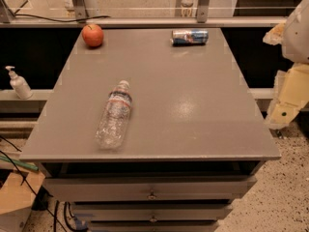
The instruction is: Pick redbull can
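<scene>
The redbull can (189, 36) lies on its side near the far edge of the grey table (193, 105), right of centre; it is blue and silver with a red marking. My arm hangs at the right edge of the view, beside the table and off its top. The gripper (282, 111) is its cream-coloured lower end, level with the table's right side and well to the right of and nearer than the can. It holds nothing that I can see.
A clear plastic water bottle (114, 114) lies on its side at front left. A red apple (92, 35) sits at the far left corner. A soap dispenser (19, 83) stands on a ledge to the left. Drawers (152, 195) are below the tabletop.
</scene>
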